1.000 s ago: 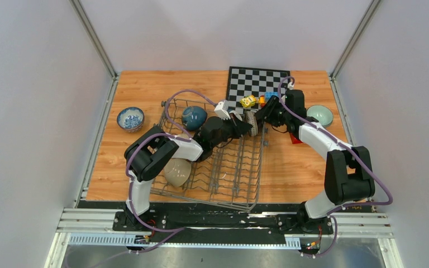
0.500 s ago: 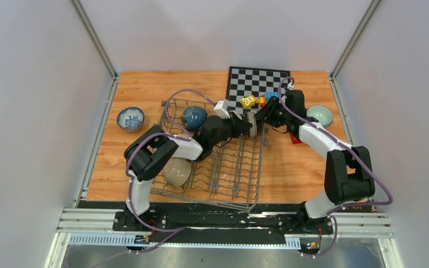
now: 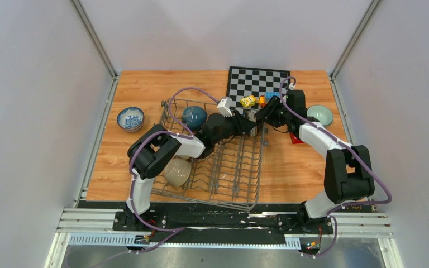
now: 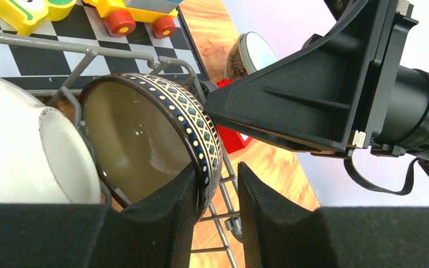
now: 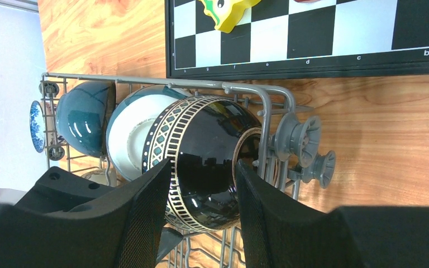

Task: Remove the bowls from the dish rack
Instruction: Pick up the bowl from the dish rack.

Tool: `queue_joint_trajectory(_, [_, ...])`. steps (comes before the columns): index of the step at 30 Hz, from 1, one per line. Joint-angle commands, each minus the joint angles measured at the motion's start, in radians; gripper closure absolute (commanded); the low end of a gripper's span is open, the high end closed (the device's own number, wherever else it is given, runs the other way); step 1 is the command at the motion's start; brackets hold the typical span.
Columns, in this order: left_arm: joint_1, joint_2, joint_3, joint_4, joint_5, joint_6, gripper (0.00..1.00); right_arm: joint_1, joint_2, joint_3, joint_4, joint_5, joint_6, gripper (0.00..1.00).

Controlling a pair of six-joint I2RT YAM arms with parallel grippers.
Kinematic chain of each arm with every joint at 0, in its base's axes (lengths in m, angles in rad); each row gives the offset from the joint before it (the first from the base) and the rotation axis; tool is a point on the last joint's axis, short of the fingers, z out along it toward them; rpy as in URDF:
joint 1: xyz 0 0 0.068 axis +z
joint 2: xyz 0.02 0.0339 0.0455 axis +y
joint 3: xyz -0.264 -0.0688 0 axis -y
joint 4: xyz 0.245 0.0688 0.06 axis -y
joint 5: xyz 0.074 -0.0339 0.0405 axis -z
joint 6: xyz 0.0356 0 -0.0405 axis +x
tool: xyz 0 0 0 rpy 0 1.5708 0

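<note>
wooden counter point(image 3: 139, 89) carries the grey wire dish rack point(image 3: 229, 167), and both arms reach to its far right corner from opposite sides. three bowls stand on edge along that far row: a teal bowl point(image 5: 84, 120), a white bowl point(image 4: 28, 151), and last, hard against the corner wires, a dark patterned bowl point(image 4: 145, 139). its mouth faces the left arm and its foot the right arm, so its rim stands upright between them. the left pincer point(image 4: 217, 173) is the nearer one: its fingers point(image 4: 173, 218) are apart and straddle the rim, one inside the bowl, one outside, with a sliver of gap showing, so i judge it not yet clamped. the right pincer point(image 5: 202, 164) is spread wide at the bowl's back; whether it touches i cannot tell. from above the bowl is nearly hidden under both pincers, and its lower edge is cut off behind the fingers
</note>
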State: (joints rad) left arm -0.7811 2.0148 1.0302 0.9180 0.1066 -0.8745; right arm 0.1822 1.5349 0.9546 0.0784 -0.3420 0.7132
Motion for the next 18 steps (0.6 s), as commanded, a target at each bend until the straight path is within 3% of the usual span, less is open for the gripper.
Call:
queue_joint_trajectory(1, [-0.011,0.018,0.050,0.058,0.072,-0.008,0.67,0.002,0.017,-0.014,0.033,-0.088,0.036,0.50])
queue_joint_trajectory(10, [-0.010,0.015,0.048,0.065,0.065,-0.006,0.99,-0.002,0.017,-0.009,0.038,-0.101,0.043,0.51])
queue_joint_trajectory(18, [0.000,-0.002,0.031,0.084,0.059,-0.013,1.00,-0.009,-0.005,0.006,0.021,-0.103,0.042,0.49])
